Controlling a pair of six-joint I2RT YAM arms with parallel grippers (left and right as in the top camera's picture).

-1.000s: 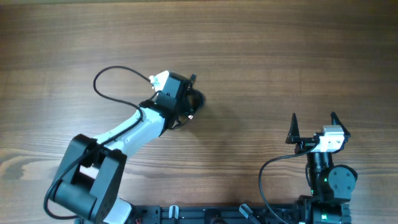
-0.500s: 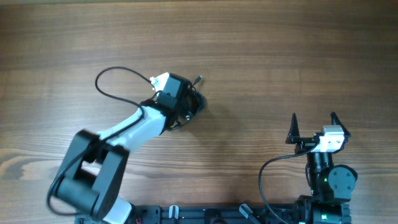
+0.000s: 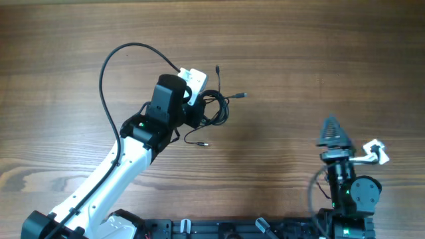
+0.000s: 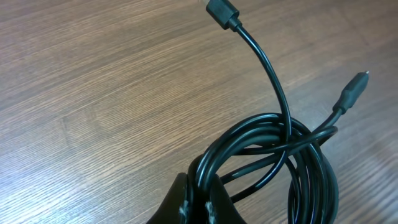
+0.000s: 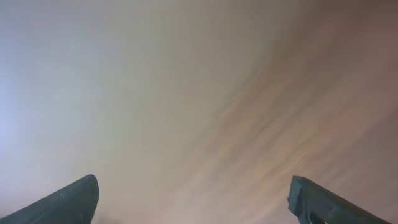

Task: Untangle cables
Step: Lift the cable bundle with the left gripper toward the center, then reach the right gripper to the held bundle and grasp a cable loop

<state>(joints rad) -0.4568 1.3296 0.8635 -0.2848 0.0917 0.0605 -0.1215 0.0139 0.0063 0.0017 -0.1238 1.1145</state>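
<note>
The cables (image 3: 214, 109) are a coiled bundle of thin black cords near the table's middle, with plug ends sticking out up, right and down-left. My left gripper (image 3: 196, 114) is shut on the bundle's left side. In the left wrist view the fingertips (image 4: 198, 208) pinch several strands of the coil (image 4: 280, 155), and two plug ends point up and right. My right gripper (image 3: 331, 129) is open and empty at the lower right, far from the cables. The right wrist view shows its two fingertips (image 5: 196, 199) wide apart over blurred wood.
The left arm's thicker black wire (image 3: 109, 63) loops up and left over the wooden table (image 3: 319, 53). The arm bases sit along the front edge.
My left arm has swung and moved right, and the bundle now shows spread out with its plug ends visible. My right wrist has rotated, so its fingers now overlap in the overhead view.
</note>
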